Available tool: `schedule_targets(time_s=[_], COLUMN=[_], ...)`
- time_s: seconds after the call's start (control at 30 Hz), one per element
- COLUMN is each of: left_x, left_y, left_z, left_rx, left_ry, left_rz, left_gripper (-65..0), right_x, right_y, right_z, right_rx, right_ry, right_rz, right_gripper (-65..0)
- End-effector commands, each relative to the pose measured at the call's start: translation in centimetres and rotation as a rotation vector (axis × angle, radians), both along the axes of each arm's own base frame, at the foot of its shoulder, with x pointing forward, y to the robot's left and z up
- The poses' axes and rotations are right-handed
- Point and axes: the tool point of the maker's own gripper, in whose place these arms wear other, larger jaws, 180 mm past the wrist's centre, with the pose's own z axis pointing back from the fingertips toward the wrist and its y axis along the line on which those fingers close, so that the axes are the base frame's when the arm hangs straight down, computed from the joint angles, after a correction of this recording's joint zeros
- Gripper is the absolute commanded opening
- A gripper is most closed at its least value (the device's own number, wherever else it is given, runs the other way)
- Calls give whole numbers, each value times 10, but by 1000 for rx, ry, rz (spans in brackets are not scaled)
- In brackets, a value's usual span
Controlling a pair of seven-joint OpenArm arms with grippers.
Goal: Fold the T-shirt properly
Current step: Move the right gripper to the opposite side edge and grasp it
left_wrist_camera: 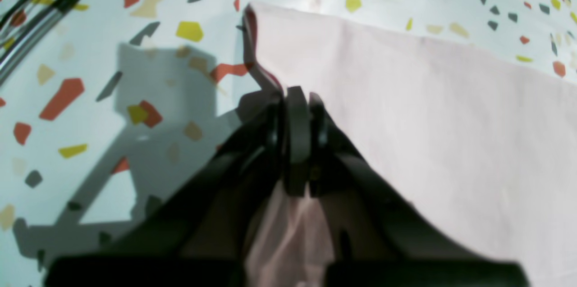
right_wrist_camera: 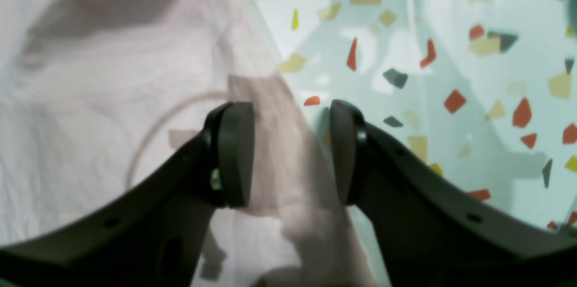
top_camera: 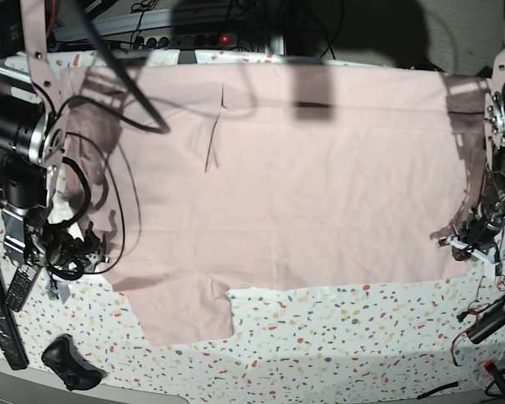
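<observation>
1. One T-shirt point(top_camera: 303, 194), pale pink, lies spread plain side up over most of the table point(top_camera: 345, 337)
2. Two arms stand, one at each side edge of the cloth
3. The left gripper point(left_wrist_camera: 299, 111) is pinched tight on the T-shirt's edge, lifting a fold
4. The right gripper point(right_wrist_camera: 290, 152) stands wide, its fingers point(right_wrist_camera: 234, 152) either side of a shirt edge, not clamped
5. The tabletop is white with coloured terrazzo flecks; cables point(top_camera: 118, 76) trail across the far left; a power strip sits behind
</observation>
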Motion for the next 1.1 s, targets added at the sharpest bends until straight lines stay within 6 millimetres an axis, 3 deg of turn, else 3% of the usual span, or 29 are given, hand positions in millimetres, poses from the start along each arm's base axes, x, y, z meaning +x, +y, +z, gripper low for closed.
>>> schedule_targets(time_s=[0.0, 0.17, 0.37, 0.4, 0.6, 0.67, 0.8, 1.07], left_x=[11, 10, 10, 10, 12, 17, 29, 37], left_y=[6, 6, 6, 5, -4, -7, -2, 16], left_z=[16, 15, 15, 15, 19, 27, 51, 80], left_rx=[9, 9, 8, 7, -22, -22, -9, 20], left_ry=[-34, -33, -32, -32, -52, -76, -136, -179], left_rz=[2, 2, 1, -1, -49, -69, -76, -74], left_gripper=[-650, -650, -650, -650, -650, -650, -650, -650], right_x=[7, -2, 0, 1, 13, 24, 35, 17], right_y=[-6, -6, -6, -7, -4, 11, 16, 26], right_z=[11, -1, 0, 2, 13, 28, 56, 72], right_rx=[-10, -11, -13, -14, -18, 7, 5, -81], right_ry=[-32, -15, -28, -39, -107, -169, -253, -345], right_rz=[-8, -7, -7, -7, 22, 132, 172, 248], right_gripper=[-383, -404, -638, -650, -650, -650, -650, -650])
